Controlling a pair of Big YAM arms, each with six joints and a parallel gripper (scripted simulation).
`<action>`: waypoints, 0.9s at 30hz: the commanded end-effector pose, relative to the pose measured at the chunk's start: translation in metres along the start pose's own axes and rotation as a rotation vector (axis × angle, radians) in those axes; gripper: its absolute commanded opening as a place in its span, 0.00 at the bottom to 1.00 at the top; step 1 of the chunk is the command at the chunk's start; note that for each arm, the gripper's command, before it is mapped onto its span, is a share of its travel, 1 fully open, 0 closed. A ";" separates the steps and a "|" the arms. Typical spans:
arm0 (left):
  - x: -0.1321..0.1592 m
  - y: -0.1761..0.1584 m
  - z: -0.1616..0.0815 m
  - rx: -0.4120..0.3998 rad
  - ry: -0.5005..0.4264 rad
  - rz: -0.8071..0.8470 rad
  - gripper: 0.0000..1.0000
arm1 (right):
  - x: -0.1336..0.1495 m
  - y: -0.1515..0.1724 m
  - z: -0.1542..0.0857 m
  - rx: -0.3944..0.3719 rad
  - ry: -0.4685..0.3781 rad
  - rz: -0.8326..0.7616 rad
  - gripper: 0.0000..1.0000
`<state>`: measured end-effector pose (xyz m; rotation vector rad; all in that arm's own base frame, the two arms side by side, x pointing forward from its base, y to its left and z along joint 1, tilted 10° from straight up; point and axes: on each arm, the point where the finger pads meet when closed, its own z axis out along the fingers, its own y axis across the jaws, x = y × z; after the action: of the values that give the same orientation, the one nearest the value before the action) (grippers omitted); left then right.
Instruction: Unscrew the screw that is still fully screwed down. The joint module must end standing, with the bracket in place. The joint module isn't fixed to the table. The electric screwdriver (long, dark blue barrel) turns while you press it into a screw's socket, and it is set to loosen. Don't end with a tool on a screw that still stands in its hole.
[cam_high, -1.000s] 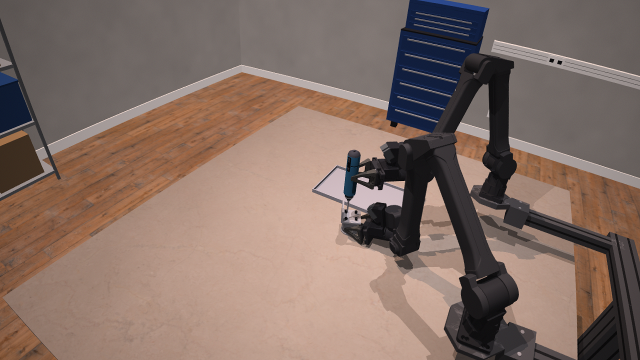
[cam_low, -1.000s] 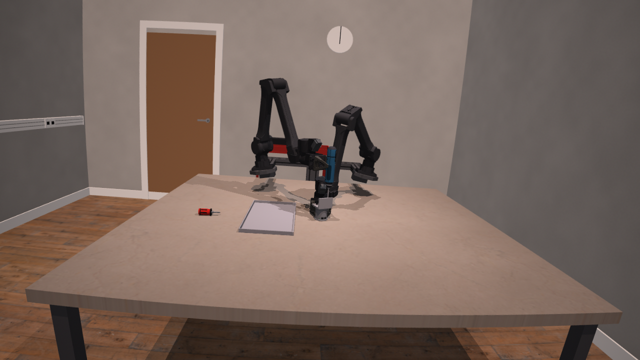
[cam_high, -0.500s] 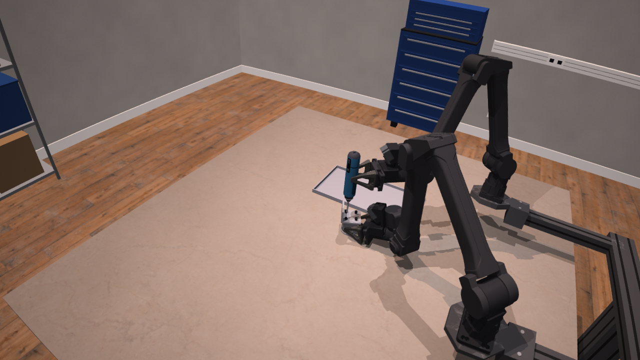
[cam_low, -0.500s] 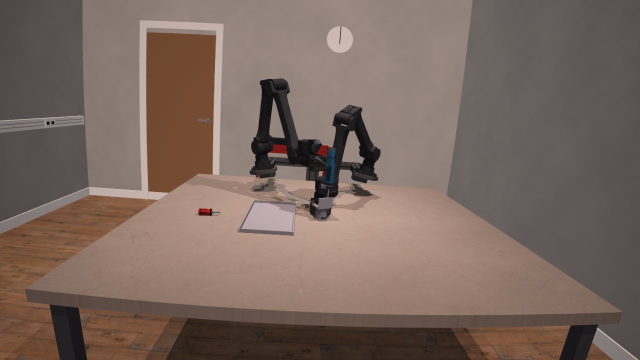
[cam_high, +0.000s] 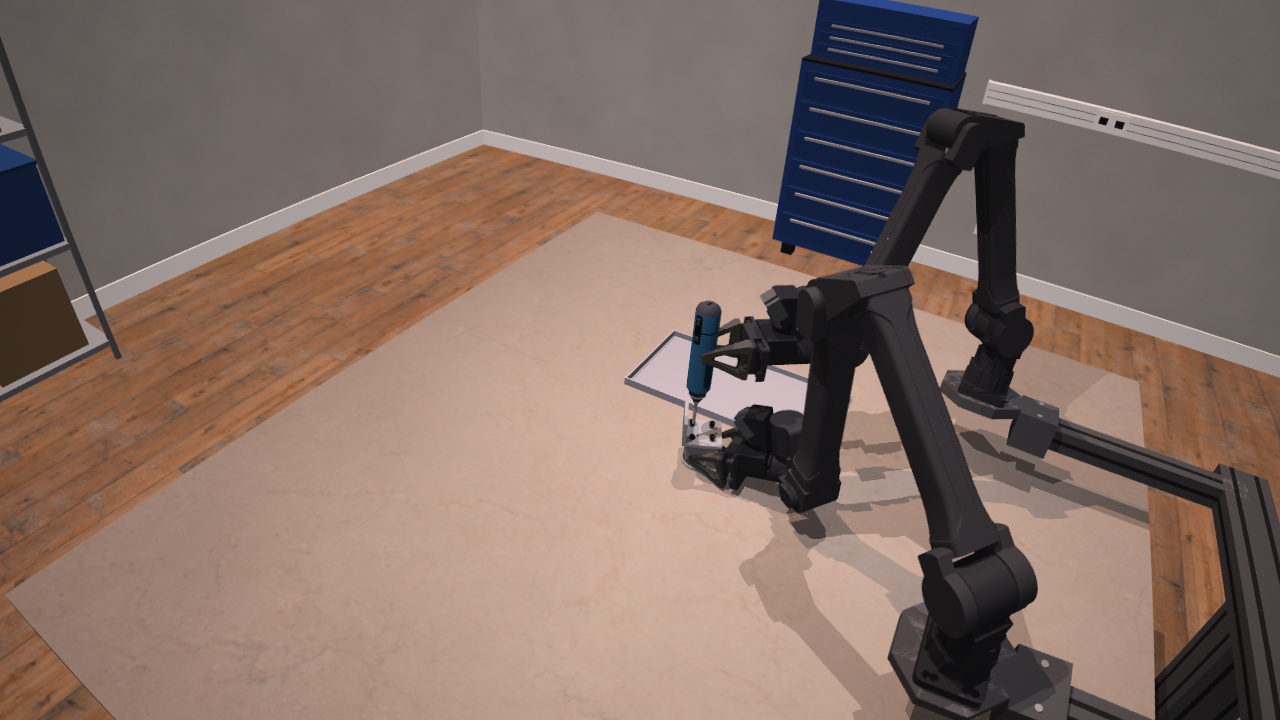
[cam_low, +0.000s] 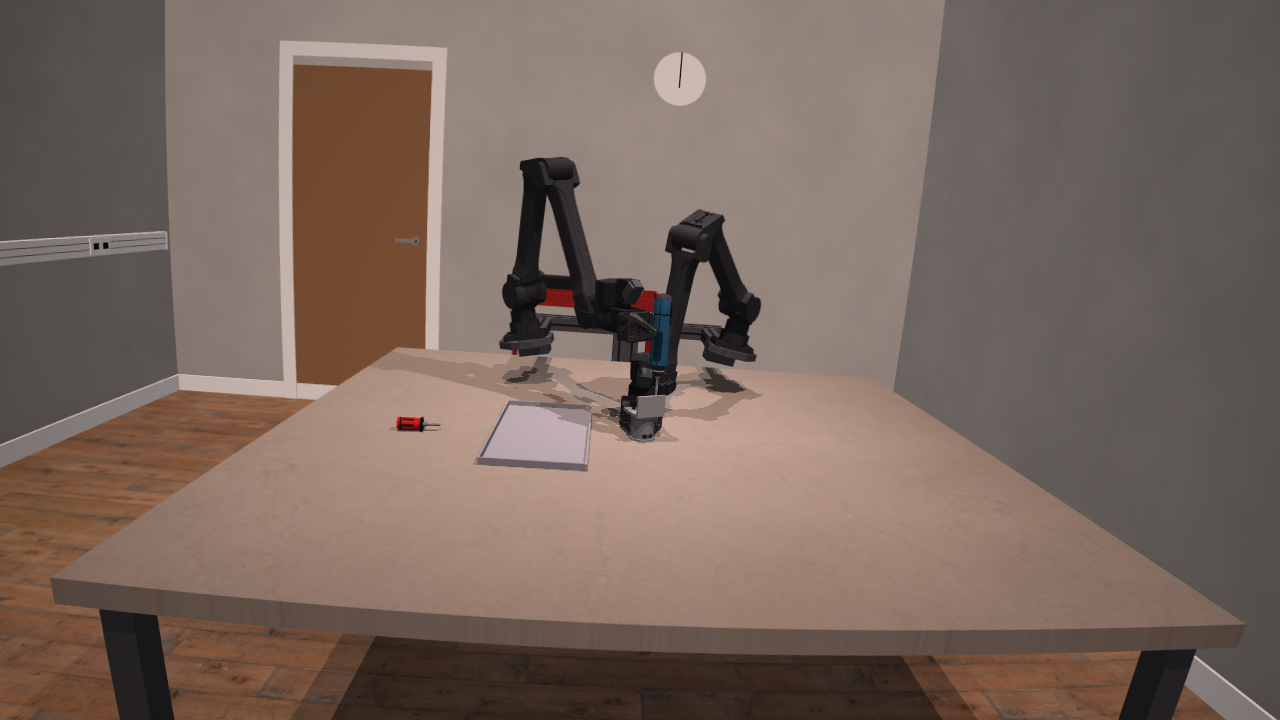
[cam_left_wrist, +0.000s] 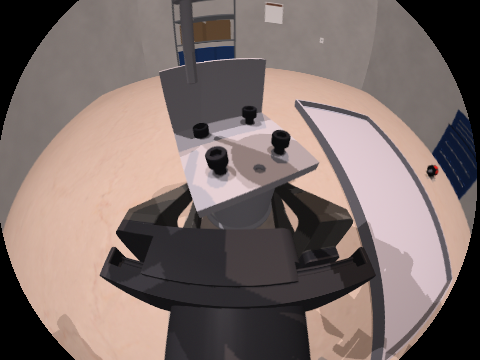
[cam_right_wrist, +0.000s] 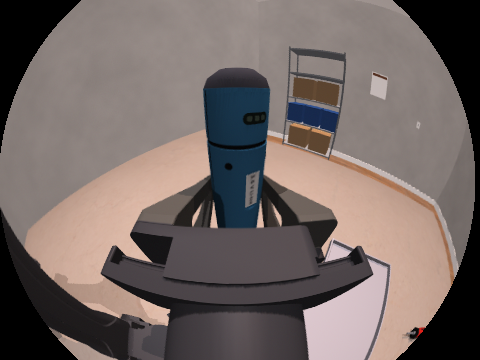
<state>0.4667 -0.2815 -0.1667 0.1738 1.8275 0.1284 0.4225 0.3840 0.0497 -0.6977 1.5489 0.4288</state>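
Note:
The joint module (cam_high: 703, 462) (cam_low: 642, 428) (cam_left_wrist: 245, 212) stands upright on the table. The grey L-shaped bracket (cam_high: 700, 436) (cam_low: 650, 407) (cam_left_wrist: 295, 162) sits on top of it. My left gripper (cam_high: 716, 461) (cam_left_wrist: 237, 181) is low on the table and shut on the module's body. Several black screws stand in the bracket. The back left screw (cam_left_wrist: 200, 130) sits lowest, and the front left screw (cam_left_wrist: 216, 160) stands raised. My right gripper (cam_high: 716, 353) (cam_right_wrist: 237, 181) is shut on the blue electric screwdriver (cam_high: 702, 349) (cam_low: 661, 331) (cam_right_wrist: 235, 160) and holds it upright. Its bit (cam_left_wrist: 191, 45) hangs just above the back left screw.
A flat grey tray (cam_high: 653, 362) (cam_low: 537, 434) (cam_left_wrist: 370, 165) (cam_right_wrist: 350, 310) lies next to the module. A small red screwdriver (cam_low: 411, 423) (cam_left_wrist: 433, 170) lies beyond the tray. A blue tool cabinet (cam_high: 868, 134) and a shelf (cam_high: 35, 250) stand off the table.

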 end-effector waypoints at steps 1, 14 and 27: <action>-0.006 -0.003 0.003 0.001 -0.014 -0.009 0.59 | -0.037 -0.007 0.011 0.012 -0.099 0.016 0.42; -0.006 -0.003 0.003 0.001 -0.014 -0.009 0.59 | -0.034 -0.006 0.008 0.011 -0.092 0.014 0.42; -0.006 -0.003 0.003 0.001 -0.014 -0.009 0.59 | -0.031 -0.006 0.006 0.011 -0.085 0.011 0.42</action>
<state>0.4667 -0.2815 -0.1667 0.1738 1.8275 0.1284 0.4226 0.3840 0.0497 -0.6977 1.5488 0.4289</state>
